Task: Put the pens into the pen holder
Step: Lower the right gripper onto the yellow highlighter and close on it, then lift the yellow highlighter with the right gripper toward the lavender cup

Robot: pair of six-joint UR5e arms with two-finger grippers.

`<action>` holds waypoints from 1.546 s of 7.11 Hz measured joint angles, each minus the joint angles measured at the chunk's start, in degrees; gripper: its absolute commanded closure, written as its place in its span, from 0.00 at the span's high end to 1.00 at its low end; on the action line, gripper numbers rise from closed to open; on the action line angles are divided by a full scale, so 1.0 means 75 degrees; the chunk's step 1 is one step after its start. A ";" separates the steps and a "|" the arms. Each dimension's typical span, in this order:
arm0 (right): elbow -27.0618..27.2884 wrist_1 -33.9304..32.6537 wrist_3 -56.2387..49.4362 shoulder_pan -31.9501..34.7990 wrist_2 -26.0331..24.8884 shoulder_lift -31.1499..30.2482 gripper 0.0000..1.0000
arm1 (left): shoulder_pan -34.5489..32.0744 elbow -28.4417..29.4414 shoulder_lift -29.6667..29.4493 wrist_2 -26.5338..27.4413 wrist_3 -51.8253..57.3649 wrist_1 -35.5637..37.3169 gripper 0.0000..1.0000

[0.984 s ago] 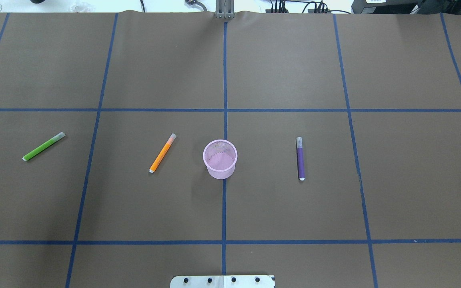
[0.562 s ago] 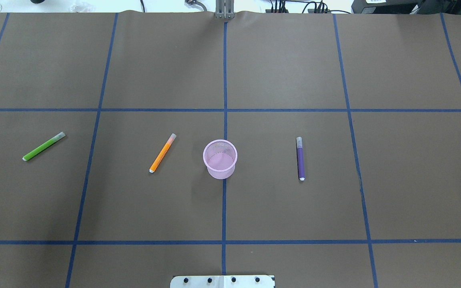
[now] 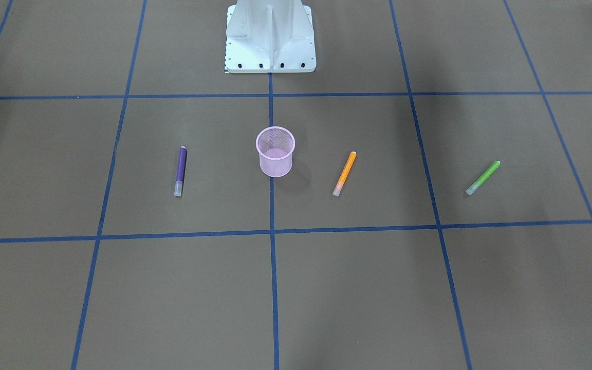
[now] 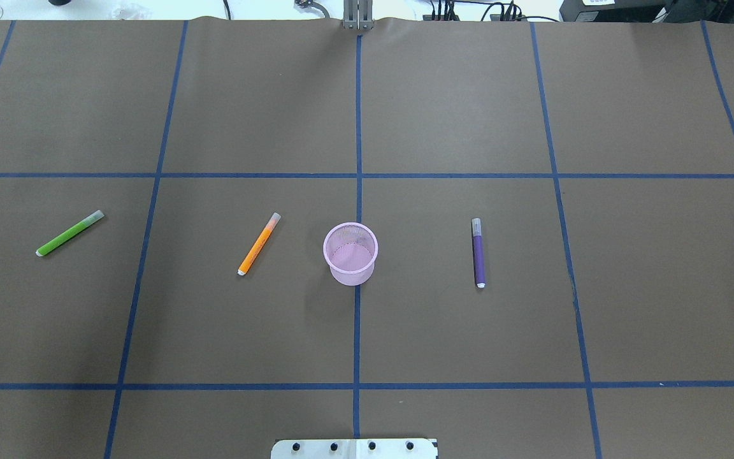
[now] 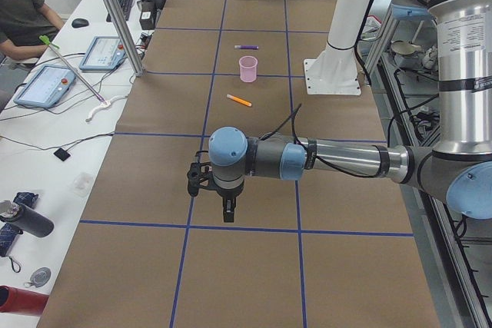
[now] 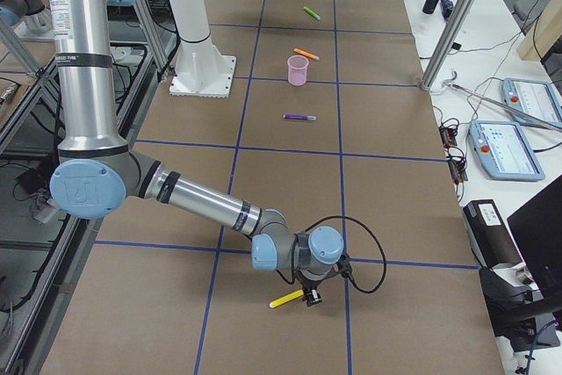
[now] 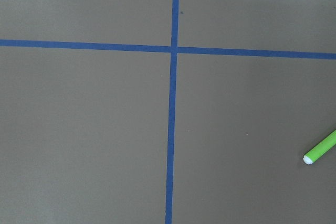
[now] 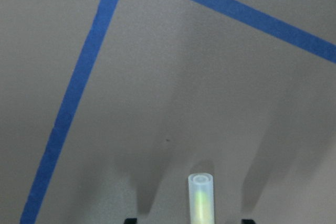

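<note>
None in yet, we note: holder empty; orange pen, purple pen, green pen lie outside it, yellow pen far off; left gripper, right gripper grip unclear.

I see the pink mesh holder upright and empty, mid-table. Three pens lie flat with their caps toward the far edge: the orange pen near its left, the green pen toward the left edge, the purple pen on its right. A yellow pen is near the right edge.

The left wrist view's right edge crops the green pen. The right wrist view's bottom edge crops the yellow pen and nearly all of the right gripper.
</note>
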 measured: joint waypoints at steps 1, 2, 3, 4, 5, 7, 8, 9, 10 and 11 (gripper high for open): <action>0.0000 -0.0004 0.0007 0.0001 0.0010 -0.0004 0.53 | 0.0000 -0.0009 0.0000 -0.0001 0.0000 0.0002 1.00; -0.0005 -0.0010 0.0010 0.0003 0.0014 -0.0018 0.53 | 0.0000 -0.0015 -0.0004 -0.0001 0.0000 0.0001 1.00; -0.0009 -0.0012 0.0012 0.0003 0.0016 -0.0034 0.53 | 0.0000 -0.0018 -0.0012 -0.0001 0.0000 0.0001 1.00; -0.0011 -0.0013 0.0012 0.0003 0.0016 -0.0040 0.53 | 0.0000 -0.0020 -0.0018 -0.0002 0.0000 0.0005 1.00; -0.0013 -0.0014 0.0012 0.0003 0.0017 -0.0050 0.51 | 0.0000 -0.0021 -0.0021 -0.0002 0.0000 0.0008 1.00; -0.0020 -0.0019 0.0012 0.0003 0.0010 -0.0070 0.47 | 0.0000 -0.0038 -0.0023 -0.0002 0.0000 0.0009 1.00; -0.0031 -0.0017 0.0012 0.0003 0.0004 -0.0079 0.44 | 0.0000 -0.0057 -0.0023 -0.0002 0.0000 0.0010 1.00; -0.0041 -0.0017 0.0012 0.0003 -0.0004 -0.0083 0.43 | 0.0000 -0.0073 -0.0024 -0.0002 0.0000 0.0009 1.00; -0.0045 -0.0022 0.0010 0.0003 -0.0015 -0.0089 0.40 | 0.0000 -0.0084 -0.0024 -0.0004 0.0000 0.0009 1.00; -0.0047 -0.0024 0.0004 0.0003 -0.0024 -0.0099 0.32 | 0.0000 -0.0087 -0.0024 -0.0009 0.0000 0.0010 1.00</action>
